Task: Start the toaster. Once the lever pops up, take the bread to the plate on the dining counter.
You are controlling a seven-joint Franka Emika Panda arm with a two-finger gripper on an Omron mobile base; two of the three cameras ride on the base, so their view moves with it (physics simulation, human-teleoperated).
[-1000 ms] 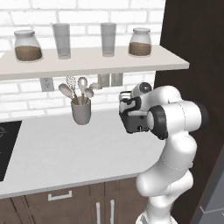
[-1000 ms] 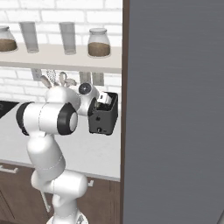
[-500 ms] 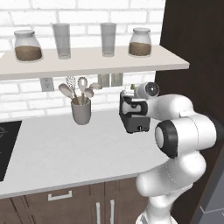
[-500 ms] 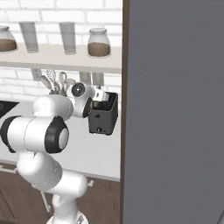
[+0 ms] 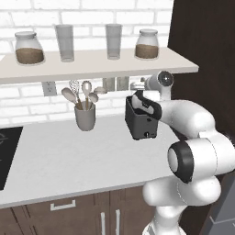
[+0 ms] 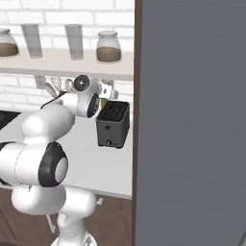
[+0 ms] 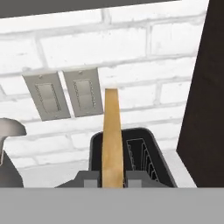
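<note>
Left base view: the toaster [image 5: 143,120], a small boxy dark grey unit with a matt shell and a small round knob low on its front, stands on the white counter [image 5: 69,156] against the brick wall, beside the dark cabinet side. The gripper [image 5: 139,98] sits directly over its top; a pale sliver of the bread [image 5: 137,100] shows there, held above the slots. A grey utensil cup [image 5: 85,117] stands well apart to the left.

Right base view: the toaster [image 6: 113,125] shows its slotted top. The wrist hides the fingertips, so the grip cannot be judged from here.

Hand view: the bread [image 7: 112,135] is seen edge-on, a thin tan slab with a paler top crust, its long axis upright and running straight away from the gripper [image 7: 111,180]. Its lower part stands between the two grey fingertips [image 7: 90,180], which press close on either face; the jaws are closed on the slice. The toaster [image 7: 151,151] lies just beyond and below, wire guides visible in one slot.

Judgement: the slice is gripped clear above the toaster; the coming move calls for carrying it to the plate.
</note>
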